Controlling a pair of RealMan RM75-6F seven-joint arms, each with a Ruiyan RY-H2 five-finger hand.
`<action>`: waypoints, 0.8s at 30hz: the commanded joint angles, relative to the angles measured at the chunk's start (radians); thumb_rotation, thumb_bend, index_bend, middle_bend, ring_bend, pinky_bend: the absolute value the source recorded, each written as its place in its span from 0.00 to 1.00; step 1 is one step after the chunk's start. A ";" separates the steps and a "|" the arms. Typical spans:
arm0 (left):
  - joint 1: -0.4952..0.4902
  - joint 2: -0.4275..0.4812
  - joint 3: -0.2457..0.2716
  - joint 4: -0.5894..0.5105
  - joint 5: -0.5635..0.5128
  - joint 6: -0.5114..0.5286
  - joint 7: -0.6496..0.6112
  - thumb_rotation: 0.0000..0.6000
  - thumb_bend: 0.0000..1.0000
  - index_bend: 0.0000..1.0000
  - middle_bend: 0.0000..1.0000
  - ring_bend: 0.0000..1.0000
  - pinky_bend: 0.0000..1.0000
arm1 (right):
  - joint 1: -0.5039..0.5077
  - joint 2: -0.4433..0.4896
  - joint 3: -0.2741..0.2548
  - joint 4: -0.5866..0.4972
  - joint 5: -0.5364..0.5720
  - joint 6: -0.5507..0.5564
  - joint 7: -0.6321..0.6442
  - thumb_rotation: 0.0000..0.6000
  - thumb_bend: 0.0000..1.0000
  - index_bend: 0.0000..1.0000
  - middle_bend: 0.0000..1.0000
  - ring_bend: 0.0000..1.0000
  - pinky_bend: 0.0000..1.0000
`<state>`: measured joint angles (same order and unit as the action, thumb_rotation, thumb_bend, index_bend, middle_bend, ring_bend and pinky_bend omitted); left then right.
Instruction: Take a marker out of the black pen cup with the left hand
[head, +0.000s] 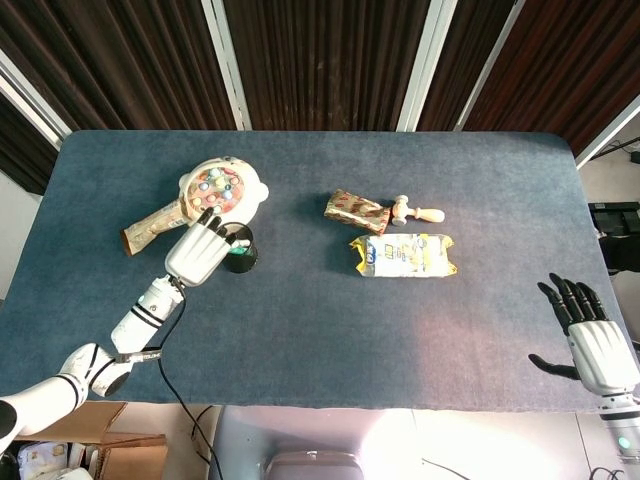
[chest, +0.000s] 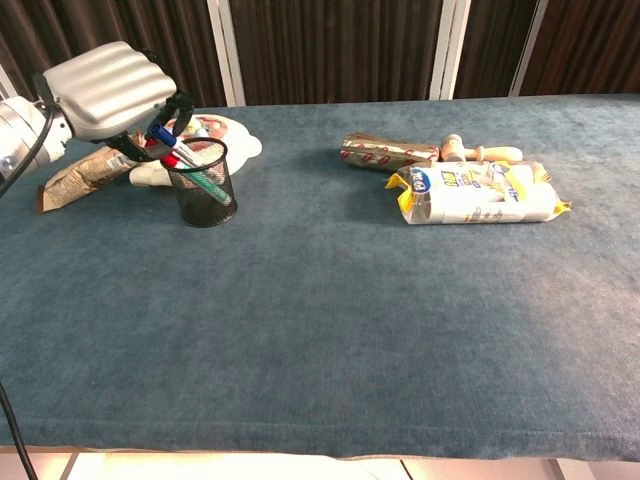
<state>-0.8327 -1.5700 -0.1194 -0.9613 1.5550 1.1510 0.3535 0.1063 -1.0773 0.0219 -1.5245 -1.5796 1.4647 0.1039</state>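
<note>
Now left robot hand (fingers curled) grips markers inside black pen cup.

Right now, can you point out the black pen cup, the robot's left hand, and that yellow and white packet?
black pen cup (chest: 205, 200): chest view, on its mesh side wall.
left hand (chest: 105, 78): chest view, on the grey back of the hand.
yellow and white packet (head: 405, 255): head view, on the middle of its top face.

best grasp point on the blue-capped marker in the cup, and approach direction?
Pinch the blue cap end, the only part clear of the black mesh cup. Come from above and the cup's left, where the left hand already is: the markers lean that way, so draw it out along its tilt, not straight up.
</note>
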 joint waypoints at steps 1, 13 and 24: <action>0.011 0.025 -0.013 -0.044 -0.018 0.009 0.001 1.00 0.33 0.65 0.64 0.41 0.30 | 0.000 -0.001 0.000 0.001 -0.001 0.002 0.001 1.00 0.05 0.00 0.04 0.00 0.04; 0.128 0.276 -0.054 -0.493 -0.040 0.168 0.072 1.00 0.33 0.65 0.64 0.41 0.29 | -0.002 -0.003 -0.002 0.001 -0.008 0.007 -0.001 1.00 0.05 0.00 0.04 0.00 0.04; 0.044 0.132 -0.074 -0.576 -0.044 0.070 0.109 1.00 0.33 0.65 0.64 0.41 0.28 | 0.002 -0.004 -0.001 0.002 -0.007 0.000 -0.001 1.00 0.05 0.00 0.04 0.00 0.04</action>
<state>-0.7556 -1.3733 -0.1876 -1.5487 1.5242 1.2630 0.4271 0.1087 -1.0809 0.0208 -1.5231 -1.5866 1.4646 0.1029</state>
